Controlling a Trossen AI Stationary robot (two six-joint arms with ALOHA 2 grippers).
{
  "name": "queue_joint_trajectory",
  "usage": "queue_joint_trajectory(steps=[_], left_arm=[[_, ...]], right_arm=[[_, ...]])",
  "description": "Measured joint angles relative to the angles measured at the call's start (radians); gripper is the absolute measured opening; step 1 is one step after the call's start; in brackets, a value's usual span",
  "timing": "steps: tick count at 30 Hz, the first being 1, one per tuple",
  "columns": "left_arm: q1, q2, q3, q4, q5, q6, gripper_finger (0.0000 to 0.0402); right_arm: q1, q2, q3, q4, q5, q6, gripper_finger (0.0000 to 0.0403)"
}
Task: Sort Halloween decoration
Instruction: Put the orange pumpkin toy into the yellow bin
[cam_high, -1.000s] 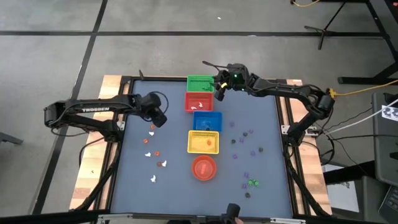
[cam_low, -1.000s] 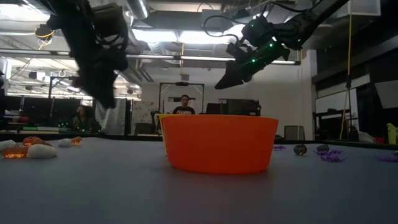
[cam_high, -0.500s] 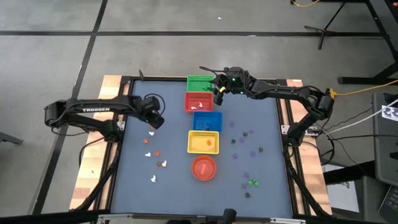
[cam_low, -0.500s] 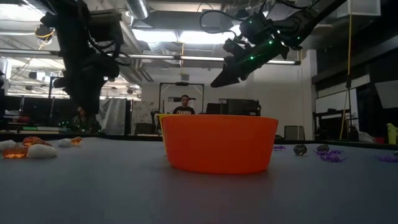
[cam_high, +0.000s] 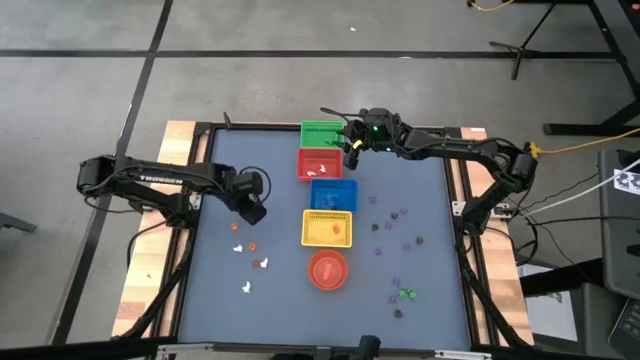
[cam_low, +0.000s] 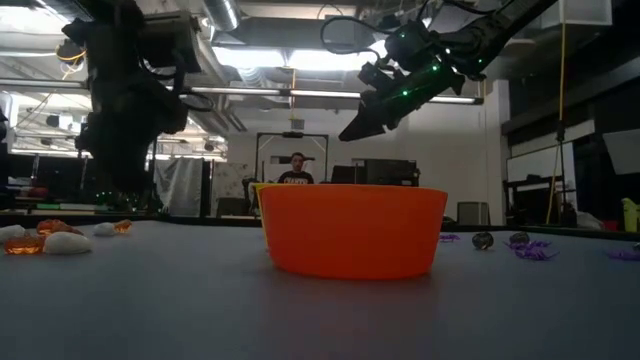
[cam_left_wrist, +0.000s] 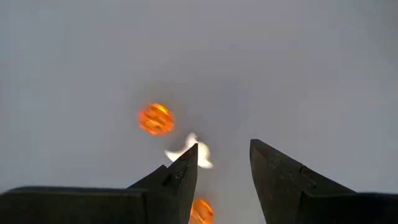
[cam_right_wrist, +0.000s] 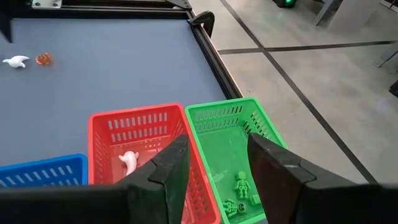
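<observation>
The left claw (cam_left_wrist: 222, 163) is open and holds nothing. A white trinket (cam_left_wrist: 189, 151) and an orange trinket (cam_left_wrist: 155, 119) lie just under it, not sorted yet. The right claw (cam_right_wrist: 216, 158) is open and empty above the green basket (cam_right_wrist: 219, 118). Its wrist view shows green toys (cam_right_wrist: 242, 185) inside.

You have a column of baskets down the bench's (cam_high: 430, 290) middle: green basket (cam_high: 321, 134) farthest, then red basket (cam_high: 319, 164), blue basket (cam_high: 333, 194), yellow basket (cam_high: 327, 228), with the orange bowl (cam_high: 327, 269) nearest. Your left gripper (cam_high: 254, 213) hangs over the white and orange trinkets (cam_high: 246, 245) on the left. Your right gripper (cam_high: 350, 146) hovers at the green basket's right edge.
</observation>
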Motion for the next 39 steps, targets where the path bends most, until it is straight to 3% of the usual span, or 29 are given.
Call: queue_joint_trajectory(steps=[9,17,28,39], left_arm=[[-0.186,0.000,0.000,0.032,0.018,-0.076,0.0131],[-0.340,0.002,0.000,0.112,-0.039,-0.076,0.0131],[-0.487,0.002,0.000,0.130,-0.092,-0.066,0.0131],[-0.584,0.002,0.000,0.129,-0.140,0.041,0.0131]], right_arm=[[0.000,0.000,0.000,-0.026,0.000,0.000,0.0160],[0.000,0.001,0.000,-0.070,0.000,0.000,0.0160],[0.000,0.001,0.000,-0.075,0.001,0.000,0.0160],[0.000,0.001,0.000,-0.075,0.001,0.000,0.0160]])
